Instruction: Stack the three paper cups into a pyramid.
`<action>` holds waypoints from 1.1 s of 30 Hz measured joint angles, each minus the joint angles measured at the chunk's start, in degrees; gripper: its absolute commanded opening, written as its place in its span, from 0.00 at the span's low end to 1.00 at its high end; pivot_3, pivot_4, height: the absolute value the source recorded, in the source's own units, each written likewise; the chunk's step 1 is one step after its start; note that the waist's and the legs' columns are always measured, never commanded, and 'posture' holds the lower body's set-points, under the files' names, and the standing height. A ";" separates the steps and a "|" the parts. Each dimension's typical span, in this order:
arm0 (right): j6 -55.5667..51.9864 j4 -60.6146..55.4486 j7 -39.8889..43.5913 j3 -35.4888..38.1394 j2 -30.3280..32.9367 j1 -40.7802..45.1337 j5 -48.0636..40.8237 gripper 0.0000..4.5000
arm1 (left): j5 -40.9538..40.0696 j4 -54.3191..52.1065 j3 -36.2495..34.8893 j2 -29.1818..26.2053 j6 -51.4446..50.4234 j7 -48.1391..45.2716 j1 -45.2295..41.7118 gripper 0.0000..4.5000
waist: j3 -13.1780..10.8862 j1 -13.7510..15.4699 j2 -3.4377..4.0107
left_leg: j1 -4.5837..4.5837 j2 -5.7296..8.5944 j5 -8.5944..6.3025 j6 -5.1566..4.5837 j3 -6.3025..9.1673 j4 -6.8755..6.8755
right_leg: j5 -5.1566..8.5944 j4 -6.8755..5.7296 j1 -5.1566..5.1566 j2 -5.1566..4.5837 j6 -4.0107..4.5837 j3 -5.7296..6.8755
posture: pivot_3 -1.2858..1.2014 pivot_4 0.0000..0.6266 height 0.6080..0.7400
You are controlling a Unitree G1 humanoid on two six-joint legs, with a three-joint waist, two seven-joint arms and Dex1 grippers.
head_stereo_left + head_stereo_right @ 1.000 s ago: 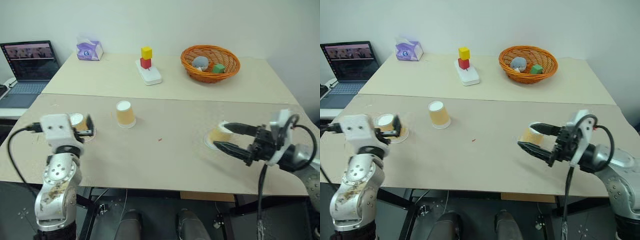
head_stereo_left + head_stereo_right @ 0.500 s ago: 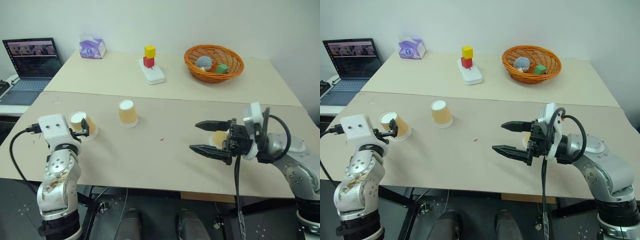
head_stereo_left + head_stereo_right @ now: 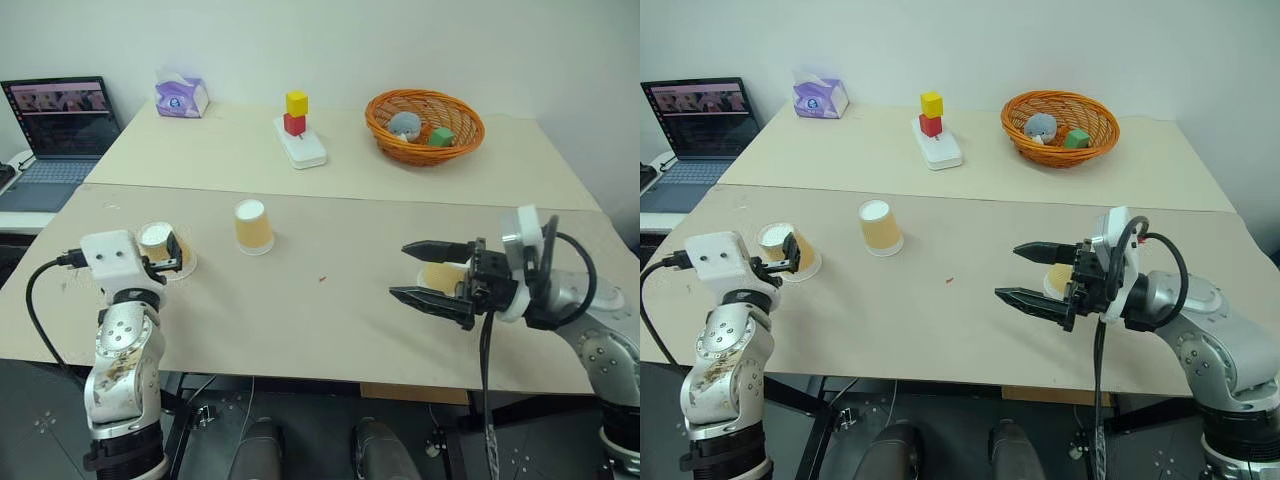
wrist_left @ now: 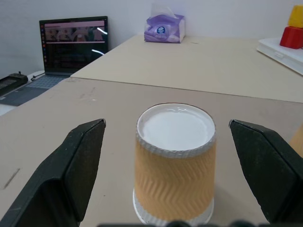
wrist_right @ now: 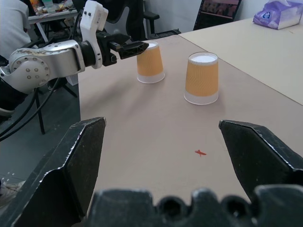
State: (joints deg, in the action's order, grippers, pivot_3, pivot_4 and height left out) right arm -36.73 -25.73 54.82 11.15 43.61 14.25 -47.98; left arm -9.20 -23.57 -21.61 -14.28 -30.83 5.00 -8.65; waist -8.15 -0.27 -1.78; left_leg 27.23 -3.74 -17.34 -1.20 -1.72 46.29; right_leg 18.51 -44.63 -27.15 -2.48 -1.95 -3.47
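Two beige tables point(image 3: 330, 300) butt together against a white wall; the near one carries the work, the far one the clutter. On the far table: a purple tissue box point(image 3: 181, 97) at the left, a white block point(image 3: 300, 148) with a red cube point(image 3: 293, 124) and a yellow cube point(image 3: 297, 102) stacked on it, and an orange wicker basket point(image 3: 424, 126) holding a grey object and a green one. An open laptop point(image 3: 55, 130) sits on a lower surface off the left edge. A small red mark point(image 3: 323, 279) shows on the near tabletop.

The three paper cups all stand upside down on the near table, well apart, none stacked. The left cup point(image 4: 175, 161) stands near the left edge. The middle cup point(image 3: 252, 226) stands toward the seam between the tables, to the right of the left cup. The right cup point(image 3: 440, 277) stands near the right side.

The left gripper point(image 3: 172, 253) points forward, level with the left cup. Jaws spread wide; in the left wrist view the cup stands between the two fingers with a clear gap on each side, so no contact.

The right gripper point(image 3: 422, 271) points leftward across the table, jaws wide apart and holding nothing. The right cup shows behind and between its two fingers, back near the base of the fingers; contact with it cannot be told.
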 measured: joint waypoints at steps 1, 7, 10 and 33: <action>0.00 0.00 -0.01 0.21 0.00 -0.01 0.00 1.00 | 0.03 0.64 -0.37 -0.02 -0.03 0.28 -0.46 0.99 | 0.00 0.00 0.00 | 0.00 0.01 0.00 0.00 0.00 0.00 | 0.00 0.00 0.00 0.00 0.00 0.00 | 0.52 0.24 0.44; 0.00 0.00 -0.03 0.45 0.00 -0.01 0.03 1.00 | 0.01 1.96 -0.67 -0.05 0.49 -0.35 -1.18 0.99 | 0.00 -0.01 0.00 | -0.01 0.01 0.00 0.00 0.00 0.00 | 0.00 0.00 0.00 -0.01 0.00 0.00 | 0.52 0.24 0.44; 0.00 0.00 -0.06 0.49 0.00 0.01 0.02 1.00 | 0.02 2.19 -0.29 0.00 0.58 -0.79 -1.46 0.99 | 0.00 0.02 0.00 | 0.00 0.01 0.00 0.01 0.00 0.00 | 0.00 -0.01 0.00 -0.02 0.00 0.00 | 0.52 0.24 0.44; -0.04 -1.14 -2.83 1.54 0.00 -1.09 -0.61 1.00 | 0.85 4.34 2.43 1.13 4.66 -0.14 -3.01 0.99 | 0.00 -0.06 -0.01 | 0.02 0.01 0.00 0.01 0.00 0.00 | 0.00 0.00 0.00 -0.01 0.00 0.01 | 0.52 0.24 0.44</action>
State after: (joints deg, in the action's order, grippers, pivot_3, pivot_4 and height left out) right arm -36.77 -26.87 51.99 12.69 43.61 13.16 -48.59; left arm -8.35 -19.22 -19.18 -13.16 -26.17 4.86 -11.66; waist -8.15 -0.33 -1.78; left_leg 27.25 -3.73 -17.34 -1.19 -1.71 46.28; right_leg 18.51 -44.63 -27.15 -2.49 -1.95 -3.46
